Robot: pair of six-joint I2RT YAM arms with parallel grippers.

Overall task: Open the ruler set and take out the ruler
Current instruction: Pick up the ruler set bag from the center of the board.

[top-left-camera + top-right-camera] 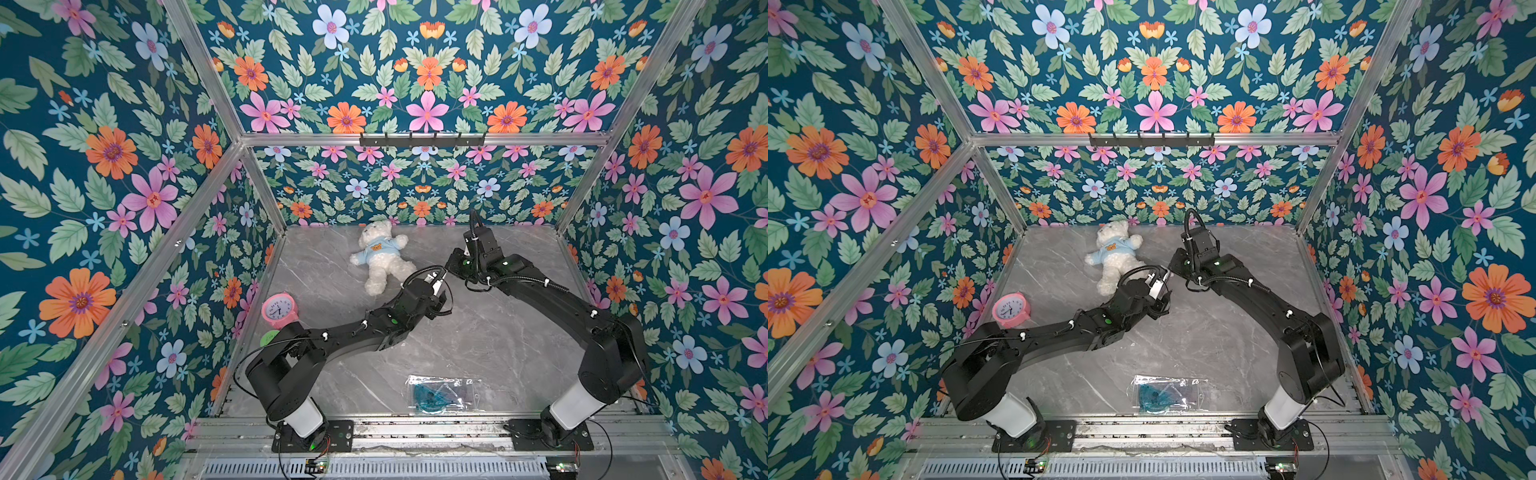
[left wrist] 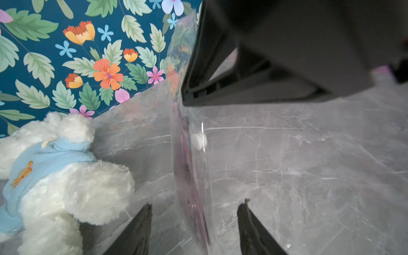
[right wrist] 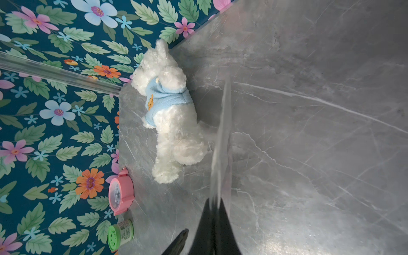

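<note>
The ruler set in its clear pouch [image 2: 192, 165] is held edge-on above the desk [image 1: 478, 345], just beside the legs of the teddy bear [image 1: 382, 257], and is clamped in the closed jaws of the right gripper [image 3: 213, 212]. The left gripper [image 2: 197, 203] is set around it with its jaws apart, a gap seen on each side. Another ruler set pouch [image 1: 457, 384], with a blue protractor [image 1: 428, 397] inside, is seen lying flat well apart from the bear, on the near side of both grippers.

The left arm [image 1: 365, 328] and right arm [image 1: 582, 316] are matte black, built of chunky rounded links. Each has a white cylindrical sleeve [image 1: 305, 415] above a flat black base plate [image 1: 340, 432]. Thin black cables [image 1: 523, 279] loop along the links, held by white clips [image 1: 325, 333]. Small green lights [image 1: 392, 321] glow on the joints. The left claw [image 2: 197, 203] has black, tapering fingers [image 2: 136, 234].
</note>
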